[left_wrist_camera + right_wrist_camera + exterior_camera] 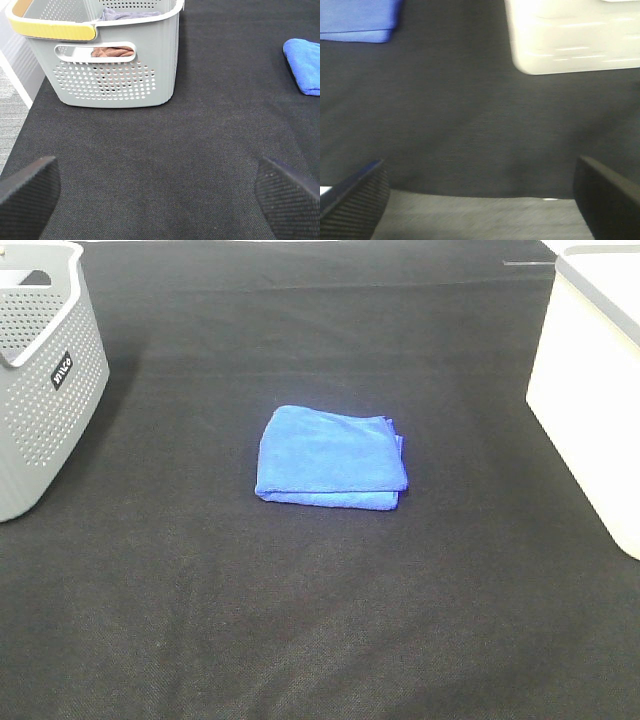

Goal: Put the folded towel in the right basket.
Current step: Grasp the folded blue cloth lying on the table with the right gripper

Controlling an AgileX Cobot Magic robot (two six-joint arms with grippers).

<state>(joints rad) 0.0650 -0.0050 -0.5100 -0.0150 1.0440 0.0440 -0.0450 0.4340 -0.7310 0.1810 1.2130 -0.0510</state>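
Exterior high view: even, diffuse overhead light, sharp throughout. The white basket [590, 380] at 3 o'clock is overexposed, its wall nearly featureless. The grey basket [45, 390] at 9 o'clock throws a faint, soft shadow on the black cloth [320, 620]. The blue towel [330, 455] casts a thin shadow along its 6 o'clock edge. Left wrist view: crisp, cloth weave resolved. Right wrist view: blurred overall, glare streaks on the white basket, fingers of the right gripper [477, 162] out of focus.

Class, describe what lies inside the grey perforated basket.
Inside the grey basket, a reddish-brown cloth shows through the handle slot, and a greyish cloth lies further back. The perforated wall hides the basket's floor and anything else there.
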